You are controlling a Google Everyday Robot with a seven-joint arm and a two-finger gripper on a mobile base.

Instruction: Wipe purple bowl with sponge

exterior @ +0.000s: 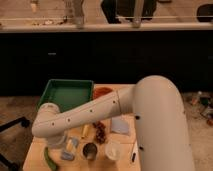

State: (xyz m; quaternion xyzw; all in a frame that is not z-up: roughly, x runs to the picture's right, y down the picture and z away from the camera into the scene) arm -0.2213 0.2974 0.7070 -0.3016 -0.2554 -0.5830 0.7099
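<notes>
A dark maroon thing [102,132] shows just below my white arm near the table's middle. It looks like a bunch of red grapes. The sponge [68,152], a small pale blue pad, lies near the table's front left. My gripper [57,140] hangs from the arm's end over the front left of the table, just left of and above the sponge. The arm covers most of it.
A green tray [67,94] stands at the back left, with an orange bowl [102,92] to its right. A blue-grey cloth [121,126], a white cup [113,150], a metal cup [90,150], a yellow item [85,131] and a green vegetable [50,159] lie on the wooden table [35,150].
</notes>
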